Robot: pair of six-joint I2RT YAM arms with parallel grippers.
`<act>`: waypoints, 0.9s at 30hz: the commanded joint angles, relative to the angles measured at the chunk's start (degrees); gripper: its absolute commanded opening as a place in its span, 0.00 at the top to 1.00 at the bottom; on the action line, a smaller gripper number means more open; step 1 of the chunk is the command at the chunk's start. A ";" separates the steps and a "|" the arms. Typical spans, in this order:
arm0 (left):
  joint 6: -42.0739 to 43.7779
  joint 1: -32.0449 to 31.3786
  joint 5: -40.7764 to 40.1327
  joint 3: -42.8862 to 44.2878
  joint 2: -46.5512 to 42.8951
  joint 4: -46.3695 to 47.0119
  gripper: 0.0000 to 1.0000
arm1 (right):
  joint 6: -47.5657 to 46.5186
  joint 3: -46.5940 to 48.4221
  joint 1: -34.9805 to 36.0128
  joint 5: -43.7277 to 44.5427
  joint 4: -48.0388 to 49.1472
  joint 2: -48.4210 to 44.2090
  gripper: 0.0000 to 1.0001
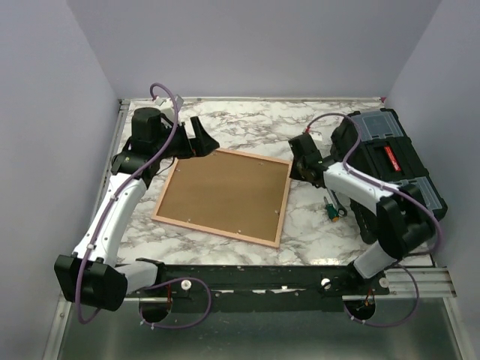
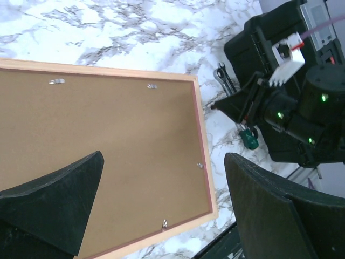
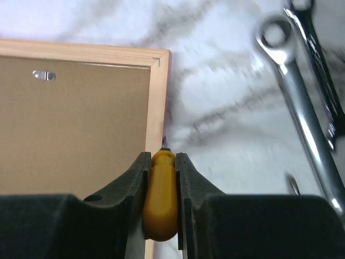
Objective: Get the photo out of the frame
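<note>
Plainly the job is at its opening stage: the frame (image 1: 284, 202) lies face down in the middle of the marble table (image 1: 247, 127), its brown backing board (image 1: 225, 193) upward and seated inside the pink rim, so the photo must be underneath it and nothing of the print shows from any angle. The right gripper (image 3: 161, 156) is clenched on a yellow-handled tool (image 3: 160, 199), poised at the frame's right edge near its far corner, while the left gripper (image 2: 163, 156) hangs over the far-left part of the board with its jaws spread wide and nothing in them. I'd say the step in hand is freeing the backing: the little metal tabs (image 2: 56, 81) around the inner edge look to be what pins the board down. The next move probably calls for working the tool's tip under or against a tab, or into the seam between board and rim, with the left arm steadying the frame. The tool's working end is almost entirely hidden behind the jaws, so I cannot tell what kind it is or whether it touches the wood. Wrenches (image 3: 302, 108) lie beside the black toolbox (image 1: 390, 161), partly cut off.
</note>
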 commanded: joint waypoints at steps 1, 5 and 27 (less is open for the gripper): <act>2.66 0.21 -4.39 -1.32 -4.07 1.98 0.02 | -4.12 10.22 -0.91 -5.80 15.07 10.28 0.99; 3.00 0.21 -4.96 -1.90 -4.35 1.94 0.02 | -6.28 25.00 -1.03 -2.99 10.03 20.41 0.99; 0.85 0.38 -0.52 -2.79 -3.31 3.60 0.02 | -11.03 20.52 12.18 8.36 -5.89 13.28 0.99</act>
